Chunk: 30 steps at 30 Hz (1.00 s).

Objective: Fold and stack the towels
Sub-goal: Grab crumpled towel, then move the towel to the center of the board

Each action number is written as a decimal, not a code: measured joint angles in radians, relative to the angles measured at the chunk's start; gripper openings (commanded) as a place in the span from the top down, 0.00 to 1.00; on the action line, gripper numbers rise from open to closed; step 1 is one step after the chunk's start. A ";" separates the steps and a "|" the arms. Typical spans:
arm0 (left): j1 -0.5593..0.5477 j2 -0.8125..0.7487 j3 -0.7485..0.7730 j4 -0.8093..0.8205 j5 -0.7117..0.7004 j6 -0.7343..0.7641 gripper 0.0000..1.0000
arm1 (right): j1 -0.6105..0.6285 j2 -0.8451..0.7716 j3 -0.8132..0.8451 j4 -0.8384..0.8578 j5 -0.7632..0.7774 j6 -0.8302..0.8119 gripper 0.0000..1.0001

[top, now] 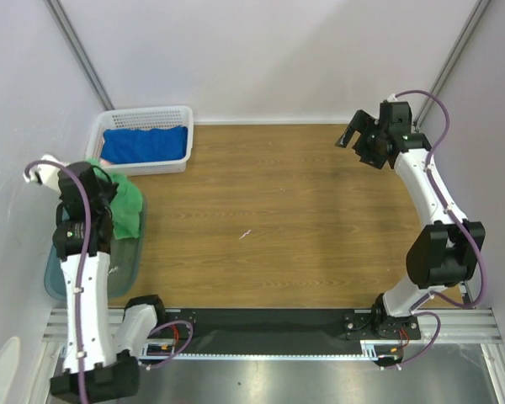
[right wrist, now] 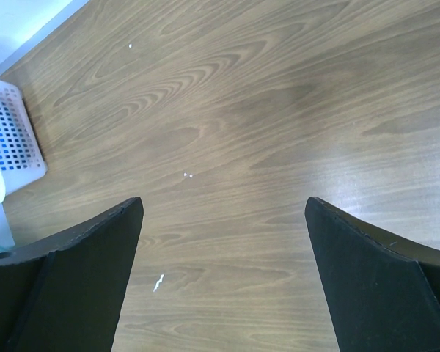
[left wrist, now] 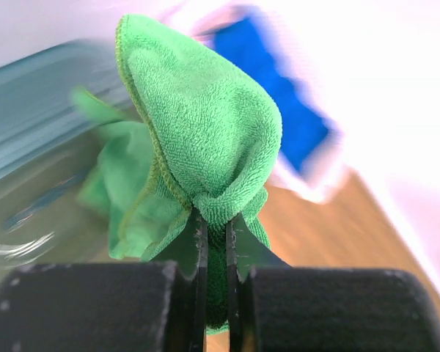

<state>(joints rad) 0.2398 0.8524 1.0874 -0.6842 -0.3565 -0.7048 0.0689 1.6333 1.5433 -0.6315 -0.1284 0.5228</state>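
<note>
Pinching a bunched fold of the green towel (left wrist: 205, 132), the left gripper (left wrist: 214, 224) has its two fingers drawn almost together, with only the thickness of the cloth between them. The towel stands out past the fingertips in a rounded peak. The rest of it trails over a teal tub (top: 57, 273) that sits at the left edge of the counter (top: 278, 210). Whether the trailing end touches the tub cannot be told. At the far left corner stands a white basket (top: 145, 115) with a blue towel (top: 147, 145) lying flat inside it, just beyond the green one. The right gripper (right wrist: 224, 209) is held above the far right corner of the counter, its fingers spread wide and holding nothing, with bare wood below them.
</note>
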 measured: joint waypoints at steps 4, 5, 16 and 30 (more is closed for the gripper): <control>-0.205 0.038 0.175 -0.013 -0.006 0.032 1.00 | -0.005 -0.058 -0.033 0.001 0.000 0.000 0.00; -0.267 0.053 0.211 -0.009 -0.006 0.034 1.00 | -0.009 -0.077 -0.044 -0.001 -0.001 0.000 0.00; -0.879 0.444 0.586 -0.003 -0.043 0.085 1.00 | -0.188 -0.378 -0.360 -0.006 -0.008 0.029 0.00; -1.099 0.687 0.683 0.101 0.104 0.071 0.99 | -0.317 -0.544 -0.445 -0.082 0.007 0.024 0.00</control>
<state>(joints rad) -0.8593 1.5398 1.7706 -0.5831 -0.2527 -0.6338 -0.2481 1.0893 1.0981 -0.7139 -0.1215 0.5468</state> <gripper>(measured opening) 0.068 0.995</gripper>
